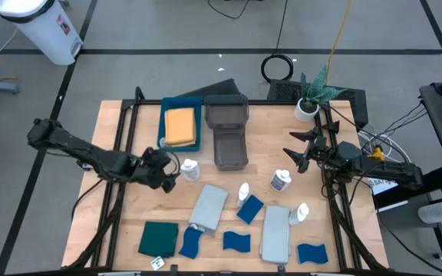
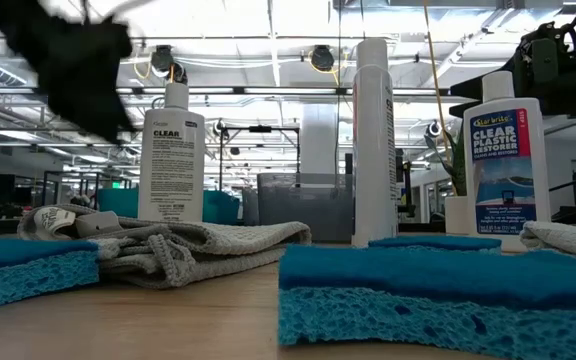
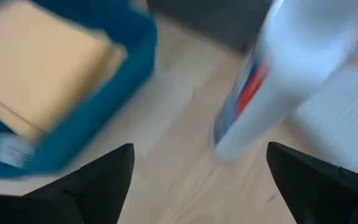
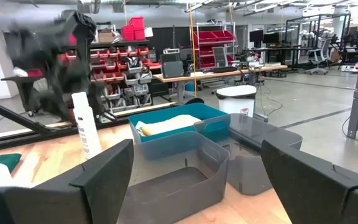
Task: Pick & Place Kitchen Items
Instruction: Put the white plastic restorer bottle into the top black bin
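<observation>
My left gripper [image 1: 169, 170] is open just left of a small white bottle [image 1: 190, 169], which stands upright on the table. In the left wrist view the bottle [image 3: 272, 81] stands ahead of my open fingers [image 3: 201, 155], apart from them. My right gripper [image 1: 298, 155] is open and empty above the table's right part, near another white bottle [image 1: 280, 181]. An orange cloth [image 1: 179, 126] lies in the blue tray [image 1: 164, 115]. Two more bottles [image 1: 244, 192] [image 1: 300, 213], two grey cloths [image 1: 208, 207] [image 1: 275, 232], a dark green cloth [image 1: 158, 239] and several blue sponges [image 1: 249, 208] lie toward the near edge.
Two grey bins [image 1: 226, 113] [image 1: 230, 148] stand at the table's far middle, beside the blue tray. A potted plant [image 1: 310, 98] stands at the far right corner. The right wrist view looks over the bins [image 4: 179, 168] toward the tray [image 4: 185, 127] and my left arm [image 4: 55, 56].
</observation>
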Action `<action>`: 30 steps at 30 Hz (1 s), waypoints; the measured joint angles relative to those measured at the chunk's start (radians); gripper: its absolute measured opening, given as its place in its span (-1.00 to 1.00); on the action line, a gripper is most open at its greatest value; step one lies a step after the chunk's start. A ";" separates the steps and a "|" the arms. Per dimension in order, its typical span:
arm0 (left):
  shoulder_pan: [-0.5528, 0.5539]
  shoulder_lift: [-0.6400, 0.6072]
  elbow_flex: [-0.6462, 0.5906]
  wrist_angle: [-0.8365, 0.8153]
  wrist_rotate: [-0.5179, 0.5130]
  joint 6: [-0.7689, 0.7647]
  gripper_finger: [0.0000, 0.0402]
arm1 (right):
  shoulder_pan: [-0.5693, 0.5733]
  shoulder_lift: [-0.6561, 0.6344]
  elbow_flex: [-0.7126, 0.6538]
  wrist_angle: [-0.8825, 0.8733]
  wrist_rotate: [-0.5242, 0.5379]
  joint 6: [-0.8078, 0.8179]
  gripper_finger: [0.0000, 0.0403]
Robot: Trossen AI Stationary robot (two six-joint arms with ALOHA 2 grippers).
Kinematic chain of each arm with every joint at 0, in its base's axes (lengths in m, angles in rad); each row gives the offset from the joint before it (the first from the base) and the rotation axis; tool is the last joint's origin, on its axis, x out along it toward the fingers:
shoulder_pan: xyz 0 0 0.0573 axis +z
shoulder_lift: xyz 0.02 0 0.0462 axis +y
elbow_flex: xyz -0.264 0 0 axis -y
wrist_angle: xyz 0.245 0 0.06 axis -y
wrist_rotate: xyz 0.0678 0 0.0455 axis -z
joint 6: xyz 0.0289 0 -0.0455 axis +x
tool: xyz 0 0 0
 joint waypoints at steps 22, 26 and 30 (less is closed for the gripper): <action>0.021 0.299 -0.368 1.073 -0.045 0.412 0.74 | 0.000 0.000 0.000 0.000 0.000 0.000 0.66; 0.050 0.358 -0.368 1.164 -0.036 0.402 0.74 | 0.000 0.000 0.000 0.000 0.000 0.000 0.66; 0.080 0.406 -0.364 1.217 -0.022 0.409 0.74 | 0.000 0.000 0.000 0.000 0.000 0.000 0.66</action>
